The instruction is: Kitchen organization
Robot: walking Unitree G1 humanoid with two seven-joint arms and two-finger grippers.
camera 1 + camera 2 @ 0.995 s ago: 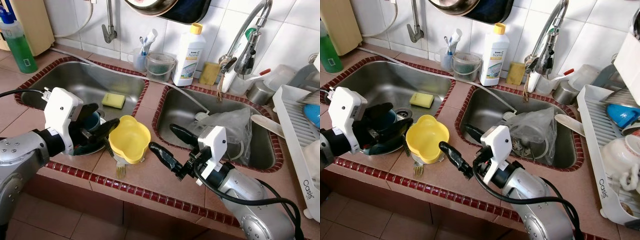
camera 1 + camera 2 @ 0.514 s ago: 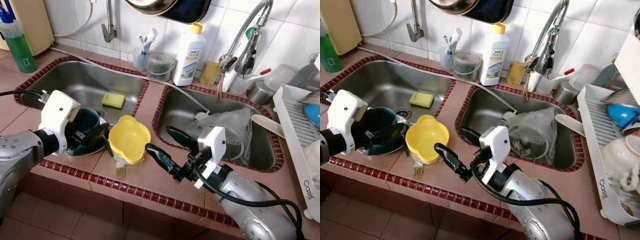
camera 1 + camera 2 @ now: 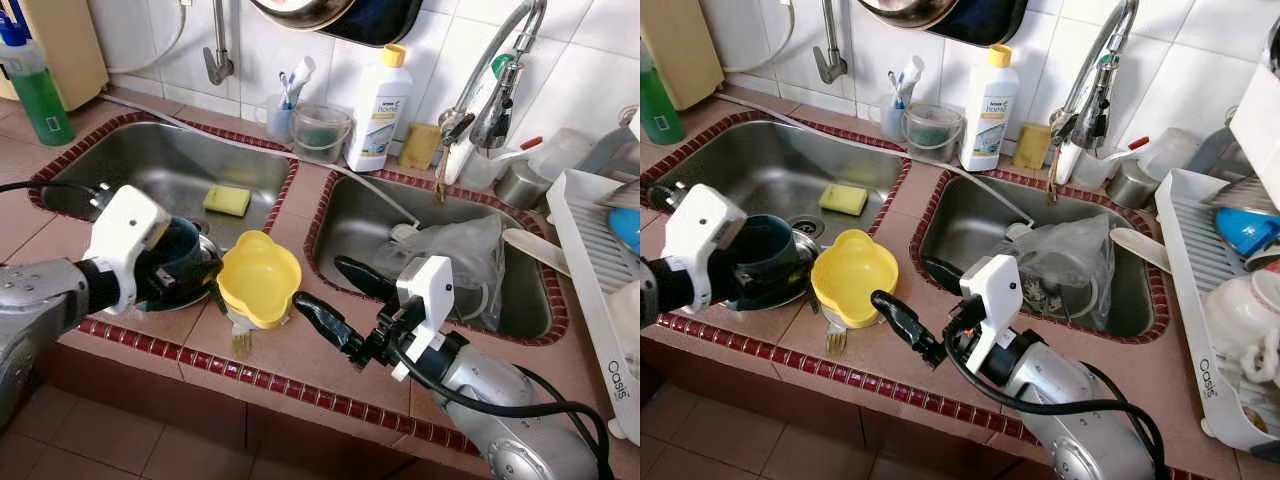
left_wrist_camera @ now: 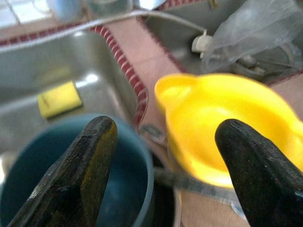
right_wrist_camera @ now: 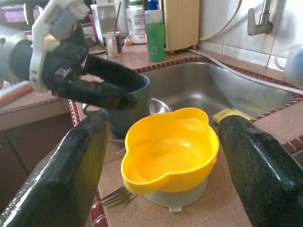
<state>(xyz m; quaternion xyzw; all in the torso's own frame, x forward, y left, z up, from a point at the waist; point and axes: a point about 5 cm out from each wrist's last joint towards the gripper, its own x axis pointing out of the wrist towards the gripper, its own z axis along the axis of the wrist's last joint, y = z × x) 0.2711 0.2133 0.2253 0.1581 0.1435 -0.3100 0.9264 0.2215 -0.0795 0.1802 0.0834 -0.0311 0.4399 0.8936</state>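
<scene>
White tiled wall (image 3: 600, 40) behind counter. Brown tiled counter (image 3: 300, 350) with dark red trim along front edge. Two steel sink basins (image 3: 150, 165) sunk side by side. Brownish tile floor (image 3: 120, 440) below. Bright, even daylight.

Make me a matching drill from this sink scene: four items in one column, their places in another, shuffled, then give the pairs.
Items:
1. yellow bowl
2. yellow sponge
3. white detergent bottle
4. clear plastic bag

Places:
A. inside the right basin
B. on the counter strip between the two basins
C. on the floor of the left basin
D. standing against the tiled wall behind the sinks

Pairs: 1-B, 2-C, 3-D, 4-A
</scene>
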